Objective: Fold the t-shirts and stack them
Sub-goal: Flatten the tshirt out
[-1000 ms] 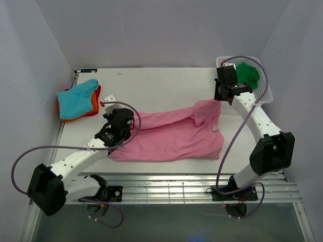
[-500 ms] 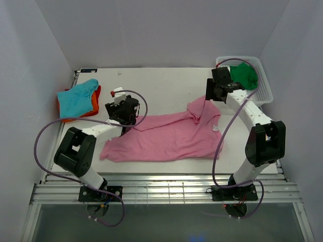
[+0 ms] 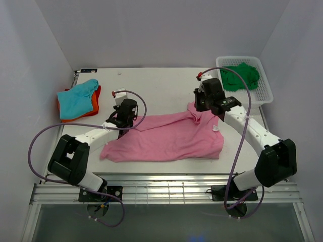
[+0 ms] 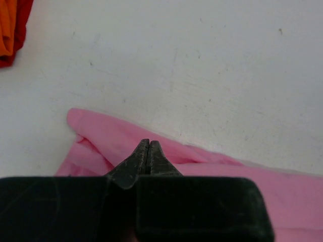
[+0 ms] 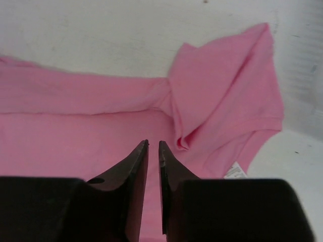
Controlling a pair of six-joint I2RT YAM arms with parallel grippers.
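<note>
**Over the pink t-shirt (image 3: 171, 138), both grippers hovering**

Across the middle of the table (image 3: 166, 85), the large pink t-shirt is lying spread out and rumpled, with one sleeve bunching up at its far right corner. At the table's far right corner, the white mesh basket (image 3: 265, 91) is sitting with the dark green t-shirt (image 3: 242, 75) heaped inside it. Well apart from both, by the far left edge, the teal t-shirt (image 3: 75, 98) is resting on top of the orange t-shirt (image 3: 93, 103).

The left gripper (image 4: 148, 143) is hanging over the pink shirt's far left edge, its fingers (image 4: 159, 161) pressing tight together. No cloth is pinched between the tips. Bare table is showing just beyond the shirt's edge.

The right gripper (image 5: 153, 146) is hovering over the shirt near the bunched sleeve. Its fingers (image 5: 136, 161) are standing a sliver apart with nothing between them, pink cloth is showing through the gap, and the sleeve's fold is lying just beyond the tips, to the right.
</note>
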